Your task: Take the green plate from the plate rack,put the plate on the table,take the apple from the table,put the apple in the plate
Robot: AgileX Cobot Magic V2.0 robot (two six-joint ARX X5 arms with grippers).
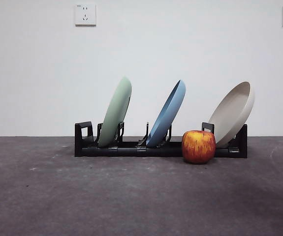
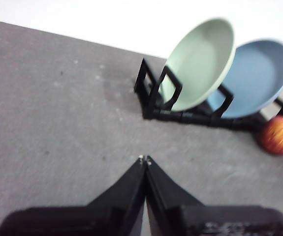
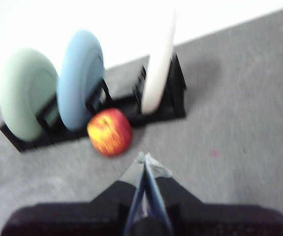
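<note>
The green plate (image 1: 115,112) stands tilted in the left slot of the black plate rack (image 1: 131,147); it also shows in the left wrist view (image 2: 200,61) and the right wrist view (image 3: 28,91). The apple (image 1: 198,146), red with yellow streaks, rests on the dark grey table (image 1: 131,196) in front of the rack's right part. My left gripper (image 2: 144,160) is shut and empty, above the table short of the rack's left end. My right gripper (image 3: 145,158) is shut and empty, a short way from the apple (image 3: 110,131). Neither gripper shows in the front view.
A blue plate (image 1: 167,113) stands in the rack's middle slot and a beige plate (image 1: 234,112) leans at its right end. A white wall with two sockets (image 1: 85,14) rises behind the table.
</note>
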